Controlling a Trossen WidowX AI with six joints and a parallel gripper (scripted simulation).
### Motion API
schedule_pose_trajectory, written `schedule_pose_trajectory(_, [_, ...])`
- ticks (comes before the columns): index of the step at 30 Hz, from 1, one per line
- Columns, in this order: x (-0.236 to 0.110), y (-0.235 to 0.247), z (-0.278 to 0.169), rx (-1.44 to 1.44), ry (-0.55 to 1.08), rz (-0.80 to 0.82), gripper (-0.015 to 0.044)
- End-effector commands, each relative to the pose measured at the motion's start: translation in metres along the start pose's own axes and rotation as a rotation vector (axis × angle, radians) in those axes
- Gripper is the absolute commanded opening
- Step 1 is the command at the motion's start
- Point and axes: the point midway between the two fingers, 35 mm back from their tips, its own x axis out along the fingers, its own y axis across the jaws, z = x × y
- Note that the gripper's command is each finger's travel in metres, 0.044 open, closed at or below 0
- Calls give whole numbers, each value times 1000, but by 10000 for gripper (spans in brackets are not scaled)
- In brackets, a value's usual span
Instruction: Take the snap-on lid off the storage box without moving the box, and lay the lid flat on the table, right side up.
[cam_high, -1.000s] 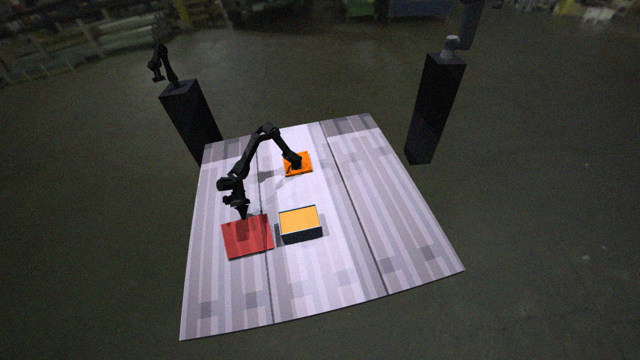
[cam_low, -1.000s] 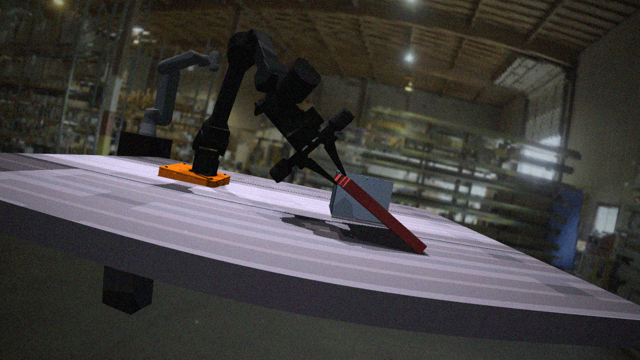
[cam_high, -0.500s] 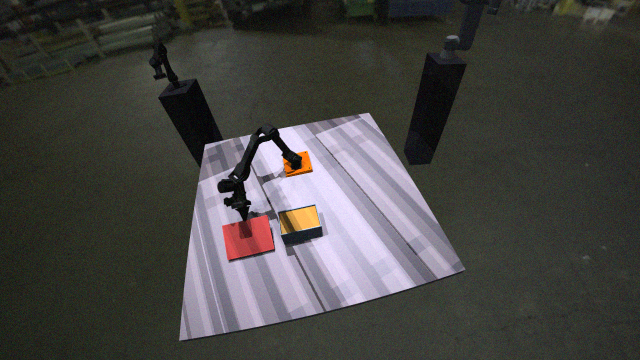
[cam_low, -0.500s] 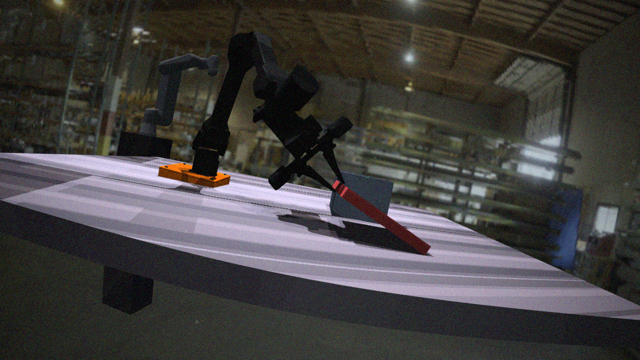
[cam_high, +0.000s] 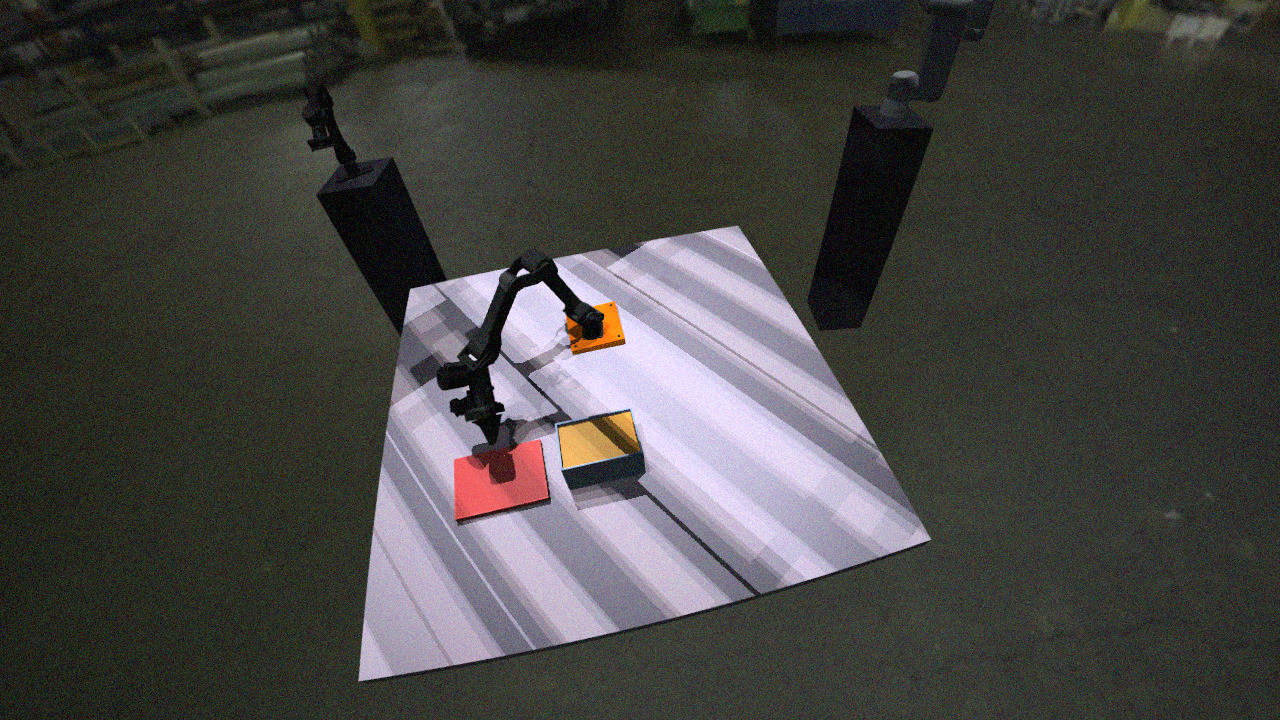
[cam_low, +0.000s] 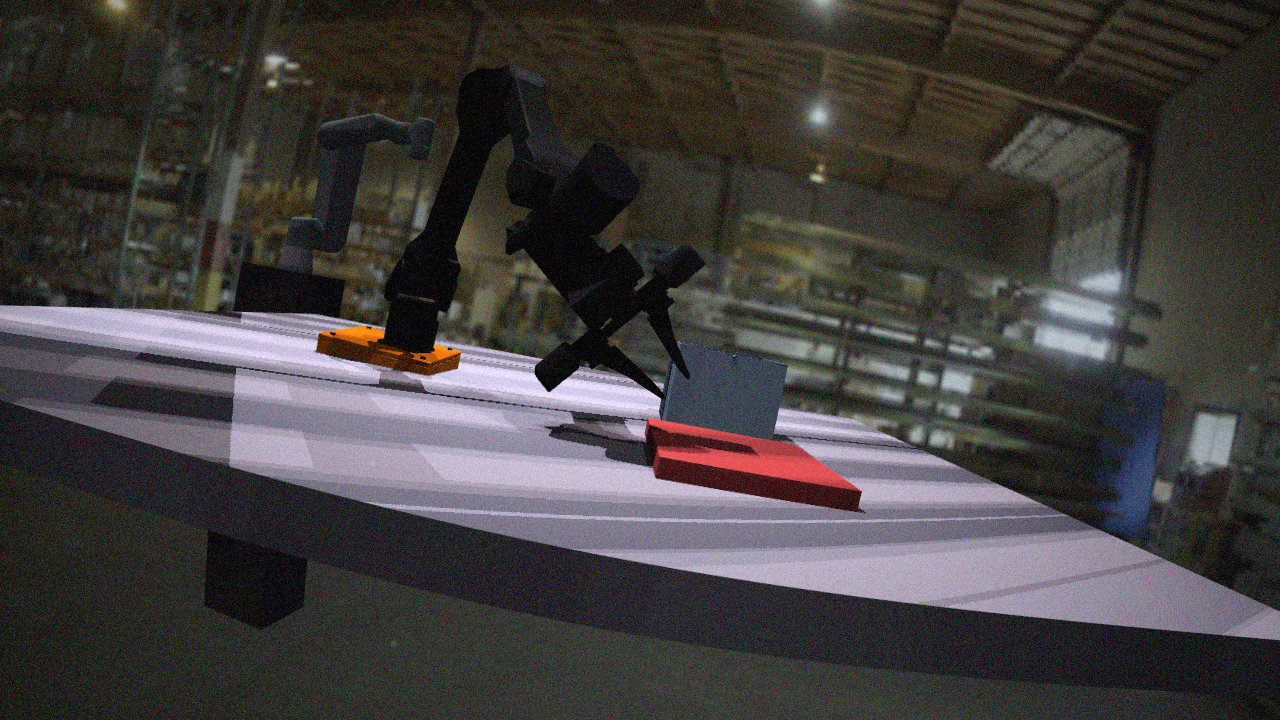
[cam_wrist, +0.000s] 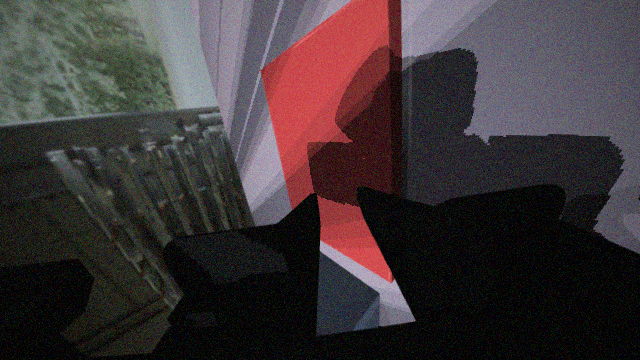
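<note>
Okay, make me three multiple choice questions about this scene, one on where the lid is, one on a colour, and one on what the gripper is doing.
1. Where is the red lid?
A. Snapped onto the box
B. Flat on the table beside the box
C. Held in the air

2. What colour is the inside of the storage box?
A. Yellow-orange
B. Green
C. White

3. What state is the gripper in?
A. Shut on the lid
B. Shut on the box wall
C. Open, holding nothing

Answers:
1 B: the top view shows the lid lying level on the table, next to the open box.
2 A: the top view looks into the open box.
3 C: in the exterior view the fingertips stand above the lid, apart from it.
</note>
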Motion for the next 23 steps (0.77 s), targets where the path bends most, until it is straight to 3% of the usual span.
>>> schedule_pose_trajectory(1, [0, 0, 0, 5, -2, -5, 236])
schedule_pose_trajectory(4, [0, 0, 0, 5, -2, -5, 275])
schedule_pose_trajectory(10, [-8, -7, 0, 5, -2, -7, 433])
schedule_pose_trajectory(23, [-28, -24, 0, 5, -2, -9, 440])
